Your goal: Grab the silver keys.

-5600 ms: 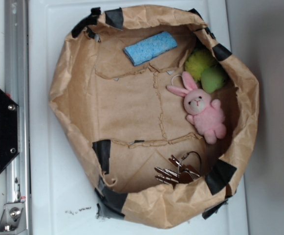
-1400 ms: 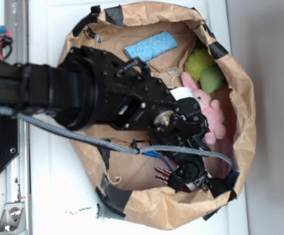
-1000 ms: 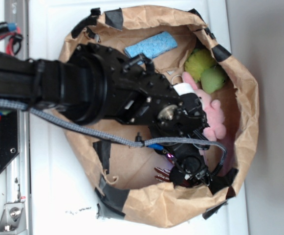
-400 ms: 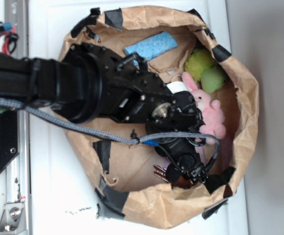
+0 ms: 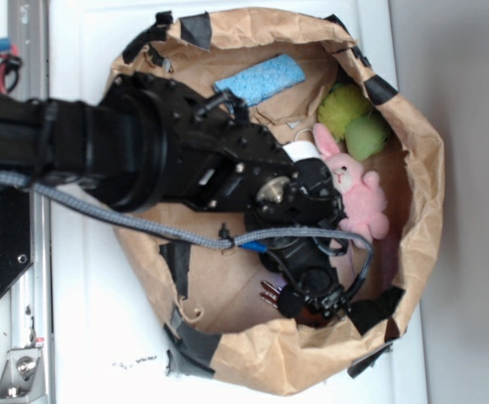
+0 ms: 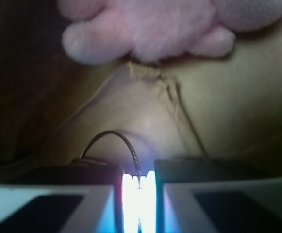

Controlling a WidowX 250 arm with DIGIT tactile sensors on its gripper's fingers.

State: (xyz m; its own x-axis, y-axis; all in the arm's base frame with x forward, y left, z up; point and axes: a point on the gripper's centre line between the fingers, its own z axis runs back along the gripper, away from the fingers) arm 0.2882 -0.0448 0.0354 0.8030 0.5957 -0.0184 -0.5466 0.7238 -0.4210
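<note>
The silver keys (image 5: 268,295) lie at the bottom of the brown paper bag (image 5: 421,194), near its lower rim. Only their tips stick out to the left of my black gripper (image 5: 311,296), which sits right on top of them. In the wrist view my gripper (image 6: 138,183) has its two fingers (image 6: 63,194) drawn close, with a narrow glowing slit between them. The keys' thin wire ring (image 6: 112,134) arches from behind the left finger down into that slit. The gripper looks shut on the keys.
A pink plush bunny (image 5: 358,198) lies just above the gripper, filling the top of the wrist view (image 6: 150,29). Two green fuzzy balls (image 5: 353,118) and a blue sponge (image 5: 258,80) sit at the bag's upper side. The bag wall with black tape (image 5: 374,307) stands close by.
Over the last second the gripper has slid a little left along the bag floor, staying over the keys. The key tips have shifted slightly left with it.
</note>
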